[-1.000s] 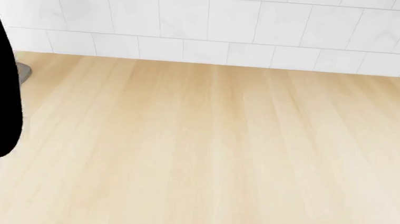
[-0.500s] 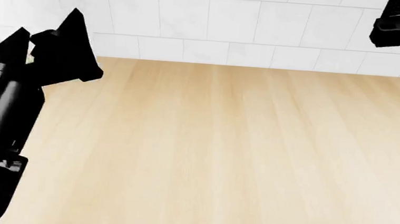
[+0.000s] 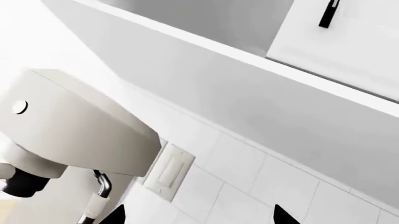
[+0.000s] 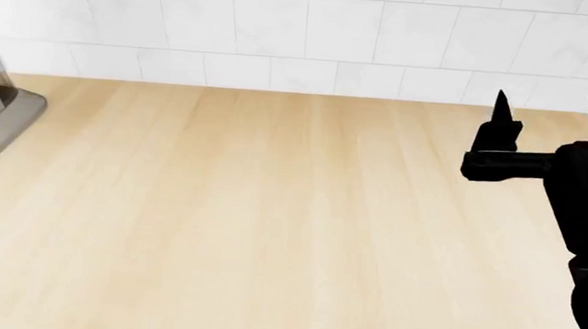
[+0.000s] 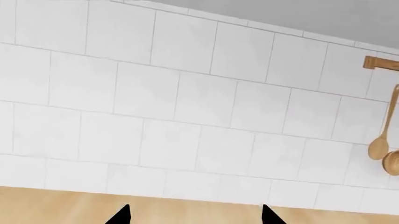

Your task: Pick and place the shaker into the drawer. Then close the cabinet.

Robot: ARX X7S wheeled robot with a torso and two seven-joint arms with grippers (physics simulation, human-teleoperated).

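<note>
So the head view is mostly a big stretch of light wood-grain worktop [image 4: 269,225], pale planks with the grain running away toward the wall, smooth and matte. Behind it sits a white tiled backsplash [image 4: 303,33], glossy-ish square tiles with thin grey grout lines. At the far left edge there's the grey base [image 4: 2,125] of some appliance poking in, rounded corner, flat metal-looking finish.

The right tool [image 4: 545,124] comes in from the right side of the head view, all black and angular, hovering over the worktop near the wall. Its own wrist view shows two pointed black fingertips [image 5: 121,215] well apart with nothing between them, so it's spread wide. That camera also catches wooden spoons [image 5: 381,140] hanging from a wooden rail [image 5: 380,63] on the tile.

The left tool [image 3: 196,217] doesn't show in the head view. Its wrist view has two black tips set wide apart too, holding nothing. It's aimed up at the wall: a cream coffee machine [image 3: 74,126] with a rounded head, a small round button on it and a chrome attachment hanging under, a plain white wall switch plate [image 3: 168,171], and an upper cupboard [image 3: 349,37] with a short black bar handle [image 3: 328,13].

No readable brand or text anywhere. The shaker and drawer aren't in any view.
</note>
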